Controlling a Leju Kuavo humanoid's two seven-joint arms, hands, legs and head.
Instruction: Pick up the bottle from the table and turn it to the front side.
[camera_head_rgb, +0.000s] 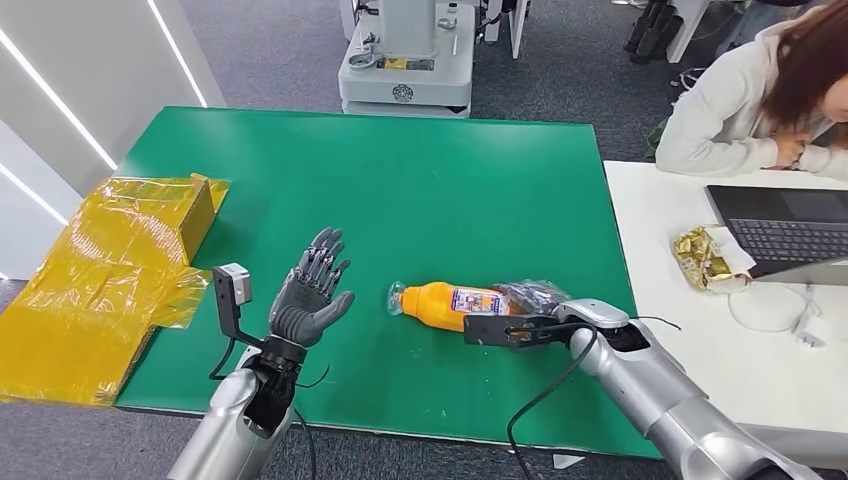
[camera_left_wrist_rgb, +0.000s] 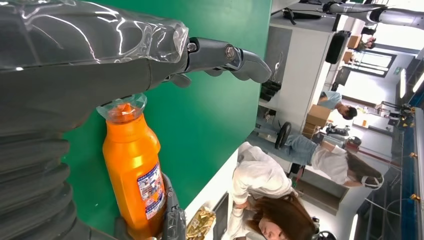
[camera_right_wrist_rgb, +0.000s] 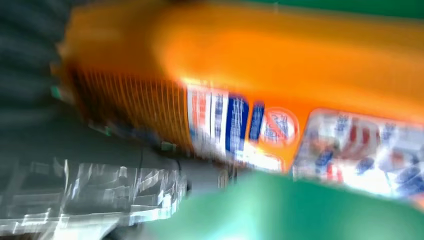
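Right now I've got the orange plastic bottle with the clear cap and printed label (camera_head_rgb: 450, 303) lying on its side on the green table top (camera_head_rgb: 400, 180), toward the near edge, cap end pointing to the robot's left. My right hand (camera_head_rgb: 533, 298) is at the bottle's base end, wrapped in crinkly clear plastic film, w/ dark fingers alongside the bottle; from the head view it looks like it's on the bottle, but I can't tell if it has closed into a real grasp. Right wrist cam is heavily blurred: orange bottle body (camera_right_wrist_rgb: 280, 65) and label up close, green surface beneath, no usable detail on the fingers.

Left hand (camera_head_rgb: 312, 290) is up above the table, well left of the bottle, fingers spread and straight, holding nothing, not touching the bottle. Left wrist cam shows its fingers (camera_left_wrist_rgb: 235, 55) stretched out over the green, and the bottle (camera_left_wrist_rgb: 132, 170) beyond it, label facing the cam.

On the table's left end there's a yellow film-wrapped box on yellow sheeting (camera_head_rgb: 130, 240). On the right, a white desk (camera_head_rgb: 660, 250) w/ a dark laptop (camera_head_rgb: 780, 235), a gold foil wrapper (camera_head_rgb: 700, 258), and a person in a light hoodie (camera_head_rgb: 740, 100) leaning over it.
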